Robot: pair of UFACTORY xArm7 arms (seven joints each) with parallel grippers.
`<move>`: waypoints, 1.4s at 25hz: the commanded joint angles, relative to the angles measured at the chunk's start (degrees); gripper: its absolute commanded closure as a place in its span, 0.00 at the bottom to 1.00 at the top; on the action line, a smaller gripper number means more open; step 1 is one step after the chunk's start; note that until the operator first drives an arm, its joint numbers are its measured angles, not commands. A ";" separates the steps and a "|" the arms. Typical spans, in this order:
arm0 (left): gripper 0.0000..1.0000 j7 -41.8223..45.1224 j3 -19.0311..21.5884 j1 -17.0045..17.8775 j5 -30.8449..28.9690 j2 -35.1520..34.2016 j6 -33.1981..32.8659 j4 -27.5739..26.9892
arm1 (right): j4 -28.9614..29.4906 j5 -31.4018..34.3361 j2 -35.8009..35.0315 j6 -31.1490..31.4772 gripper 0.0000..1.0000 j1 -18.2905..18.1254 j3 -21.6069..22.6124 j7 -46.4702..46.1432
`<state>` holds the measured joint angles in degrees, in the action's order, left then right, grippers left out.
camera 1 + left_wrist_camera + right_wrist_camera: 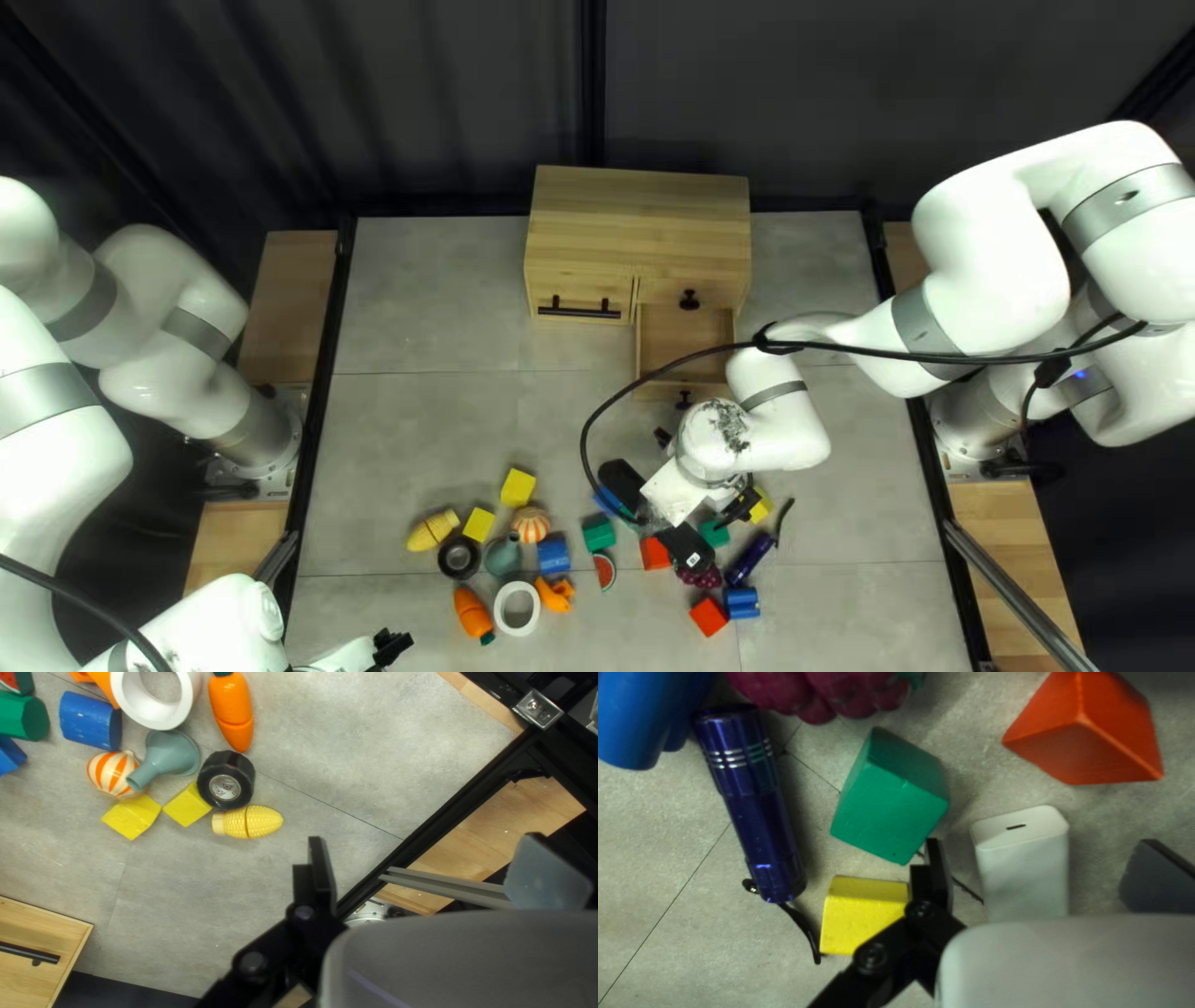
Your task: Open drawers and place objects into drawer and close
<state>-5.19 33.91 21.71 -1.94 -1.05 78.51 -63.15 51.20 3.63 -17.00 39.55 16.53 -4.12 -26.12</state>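
In the top left view my right gripper (712, 523) is low among the objects at the right. My left gripper (390, 646) is at the near edge. The wooden cabinet (641, 205) has its right drawer (687, 334) pulled out, with nothing seen inside; the arm is beside its front. In the right wrist view, a white box with a slot (1024, 858) stands between the separated fingers of my right gripper (1036, 874), untouched. A green block (890, 796) and yellow block (862, 911) lie beside one finger. My left gripper (430, 868) stands open and empty, near the toy corn (249, 822).
Around the right gripper lie a purple flashlight (750, 802), a red block (1089, 731) and a blue object (635, 715). The left group holds a toy carrot (473, 615), white ring (517, 588), black tape roll (458, 556) and several blocks. A black cable crosses above the drawer.
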 commanded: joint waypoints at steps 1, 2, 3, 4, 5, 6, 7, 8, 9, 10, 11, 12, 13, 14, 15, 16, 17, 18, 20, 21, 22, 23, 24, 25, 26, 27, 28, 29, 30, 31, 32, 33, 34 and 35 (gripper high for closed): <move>0.00 0.00 0.00 0.00 0.00 0.00 0.00 0.00 | 1.25 0.16 0.71 2.01 0.95 -0.02 -0.63 1.57; 0.00 0.00 0.00 0.00 0.00 0.00 0.00 0.00 | 1.46 0.15 0.80 2.32 0.96 -0.02 -0.74 1.95; 0.00 0.00 0.00 0.00 0.00 0.00 0.00 0.00 | 2.32 0.25 1.16 3.63 0.96 0.03 -1.09 3.10; 0.00 0.00 0.00 0.00 0.00 0.00 0.00 0.00 | 3.00 0.36 1.42 4.59 0.96 -0.01 -1.37 3.86; 0.00 0.00 0.00 0.00 0.00 0.00 0.00 0.00 | 4.12 0.69 2.01 6.32 0.97 -0.02 -1.98 5.84; 0.00 0.00 0.00 0.00 0.00 0.00 0.00 0.00 | 4.66 1.04 2.51 7.32 0.97 0.07 -2.36 7.48; 0.00 0.00 0.00 0.00 0.00 0.00 0.00 0.00 | 5.17 1.66 3.34 8.54 0.98 0.22 -2.79 9.53; 0.00 0.00 0.00 0.00 0.00 0.00 0.00 0.00 | 5.91 2.58 4.52 10.30 0.98 0.35 -3.24 11.95; 0.00 0.00 0.00 0.00 0.00 0.00 0.00 0.00 | 6.28 3.26 5.24 11.33 0.98 0.50 -3.46 13.57; 0.00 0.00 0.00 0.00 0.00 0.00 0.00 0.00 | 6.81 4.80 6.87 13.22 0.98 0.84 -3.72 16.59; 0.00 0.00 0.00 0.00 0.00 0.00 0.00 0.00 | 7.34 5.96 8.11 14.84 0.98 1.01 -3.76 18.26; 0.00 0.00 0.00 0.00 0.00 0.00 0.00 0.00 | 7.51 6.59 8.55 15.39 0.98 1.17 -3.79 19.22; 0.00 0.00 0.00 0.00 0.00 0.00 0.00 0.00 | 8.25 7.77 9.44 16.98 0.98 1.39 -3.75 20.24; 0.00 0.00 0.00 0.00 0.00 0.00 0.00 0.00 | 8.54 8.30 9.63 17.49 0.98 1.48 -3.73 20.52; 0.00 0.00 0.00 0.00 0.00 0.00 0.00 0.00 | 8.90 9.17 9.95 18.23 0.98 1.54 -3.78 20.57; 0.00 0.00 0.00 0.00 0.00 0.00 0.00 0.00 | 8.98 9.69 10.08 18.49 0.98 1.50 -3.88 20.51; 0.00 0.00 0.00 0.00 0.00 0.00 0.00 0.00 | 8.94 9.97 10.20 18.57 0.98 1.37 -4.02 20.37; 0.00 0.00 0.00 0.00 0.00 0.00 0.00 0.00 | 9.06 10.46 10.27 18.80 0.98 1.11 -4.33 20.30; 0.00 0.00 0.00 0.00 0.00 0.00 0.00 0.00 | 9.61 11.14 10.00 19.53 0.98 0.84 -4.77 20.65; 0.00 0.00 0.00 0.00 0.00 0.00 0.00 0.00 | 10.02 11.51 9.70 20.00 0.98 0.65 -5.04 20.94; 0.00 0.00 0.00 0.00 0.00 0.00 0.00 0.00 | 10.38 11.83 9.34 20.43 0.98 0.55 -5.24 21.35; 0.00 0.00 0.00 0.00 0.00 0.00 0.00 0.00 | 10.71 12.20 8.75 20.78 0.98 0.31 -5.60 21.84; 0.00 0.00 0.00 0.00 0.00 0.00 0.00 0.00 | 10.84 12.44 8.41 20.98 0.98 0.16 -5.83 22.23; 0.00 0.00 0.00 0.00 0.00 0.00 0.00 0.00 | 10.42 13.08 7.78 20.81 0.98 -0.34 -6.53 23.15; 0.00 0.00 0.00 0.00 0.00 0.00 0.00 0.00 | 10.24 13.47 7.22 20.74 0.98 -0.58 -6.97 23.97; 0.00 0.00 0.00 0.00 0.00 0.00 0.00 0.00 | 9.11 14.08 7.09 19.84 0.98 -1.05 -7.61 24.75; 0.00 0.00 0.00 0.00 0.00 0.00 0.00 0.00 | 8.33 14.54 7.09 19.25 0.98 -1.32 -8.04 25.50; 0.00 0.00 0.00 0.00 0.00 0.00 0.00 0.00 | 7.68 14.92 7.25 18.80 0.98 -1.53 -8.35 25.90; 0.00 0.00 0.00 0.00 0.00 0.00 0.00 0.00 | 6.92 15.49 7.46 18.38 0.98 -1.79 -8.78 26.60; 0.00 0.00 0.00 0.00 0.00 0.00 0.00 0.00 | 6.59 15.82 7.60 18.30 0.98 -1.90 -9.02 27.00; 0.00 0.00 0.00 0.00 0.00 0.00 0.00 0.00 | 6.38 16.12 7.85 18.46 0.98 -1.99 -9.20 27.28; 0.00 0.00 0.00 0.00 0.00 0.00 0.00 0.00 | 6.25 16.35 8.04 18.66 0.98 -2.08 -9.36 27.41; 0.00 0.00 0.00 0.00 0.00 0.00 0.00 0.00 | 6.17 16.55 8.16 18.82 0.98 -2.12 -9.46 27.52; 0.00 0.00 0.00 0.00 0.00 0.00 0.00 0.00 | 5.88 16.91 8.34 18.89 0.98 -2.22 -9.65 27.69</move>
<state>-5.19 33.91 21.71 -1.94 -1.05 78.51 -63.15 57.56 19.93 -9.03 58.26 14.53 -13.39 1.18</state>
